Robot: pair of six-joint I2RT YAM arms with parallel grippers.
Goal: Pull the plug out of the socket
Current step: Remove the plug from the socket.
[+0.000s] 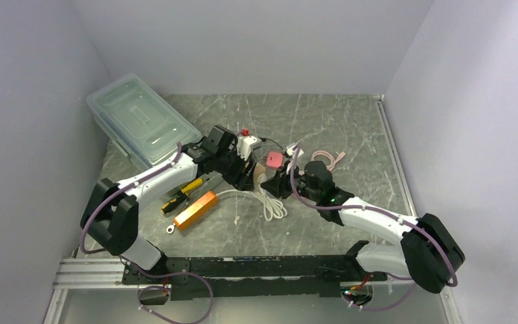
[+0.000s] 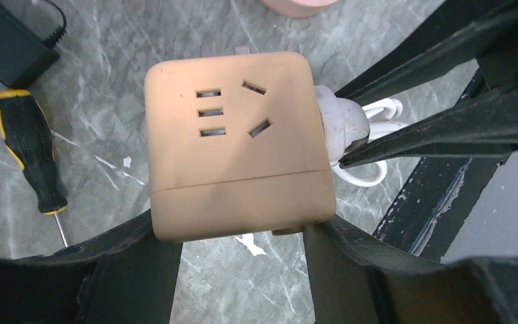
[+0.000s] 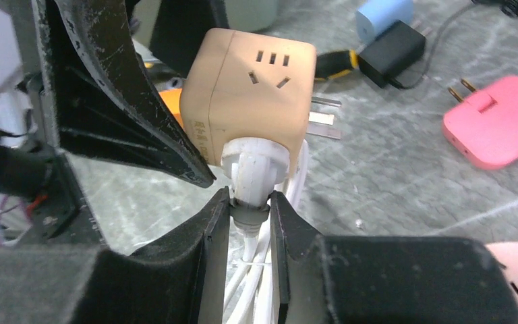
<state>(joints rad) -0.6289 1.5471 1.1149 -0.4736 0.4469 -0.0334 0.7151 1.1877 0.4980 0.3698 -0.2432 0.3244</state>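
A tan cube socket [image 2: 236, 142] sits between the fingers of my left gripper [image 2: 239, 233], which is shut on its sides. A white plug [image 3: 253, 169] is seated in the socket's side, and its white cable hangs down. My right gripper [image 3: 249, 209] is shut on the plug's grey collar, just below the socket [image 3: 243, 94]. In the top view the two grippers meet at mid-table, left [image 1: 243, 172] and right [image 1: 280, 182], with the socket [image 1: 260, 172] between them. The plug also shows in the left wrist view [image 2: 340, 128].
A clear lidded bin [image 1: 141, 121] stands at the back left. An orange tool [image 1: 195, 209] and yellow-black hand tools [image 1: 182, 192] lie left of the socket. A pink adapter [image 3: 496, 125], a black adapter [image 3: 394, 50], a coiled white cable [image 1: 270, 202] and a pink cable [image 1: 330, 158] lie nearby.
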